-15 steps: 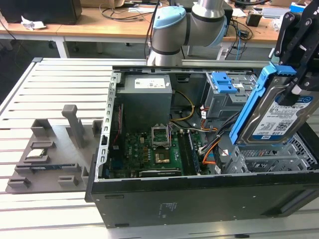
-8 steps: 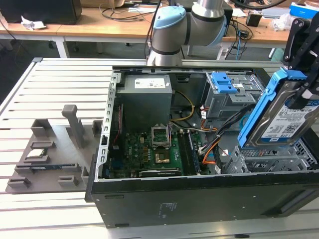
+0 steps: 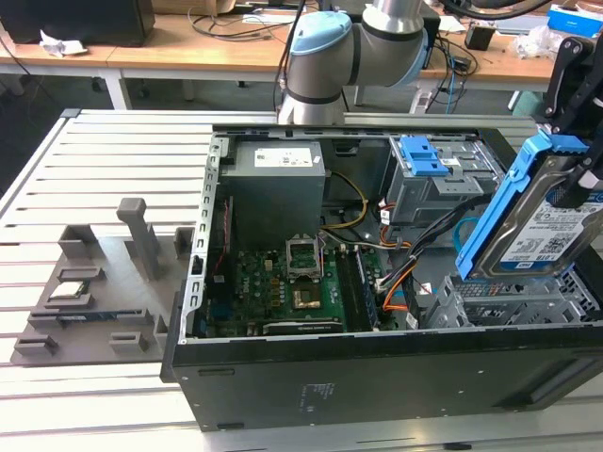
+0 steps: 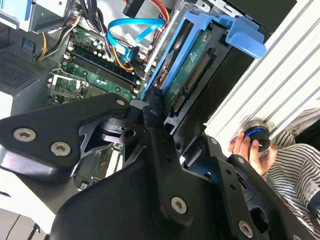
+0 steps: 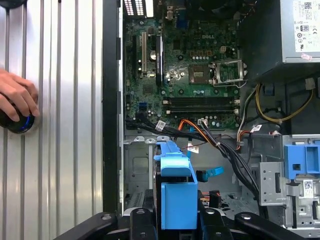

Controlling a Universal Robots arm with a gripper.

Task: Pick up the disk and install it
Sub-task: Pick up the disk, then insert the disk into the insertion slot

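The gripper [image 5: 177, 224] clamps tight on the tilted, blue-framed disk [image 3: 539, 224], held above the drive cage [image 3: 504, 301] at three o'clock in the exterior view.

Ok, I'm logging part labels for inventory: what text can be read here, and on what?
Label on the disk: barcode and print, too small to read.
Sticker on the power supply: too blurred to read.
Markings on the motherboard: too small to read.
No text here reads clearly.
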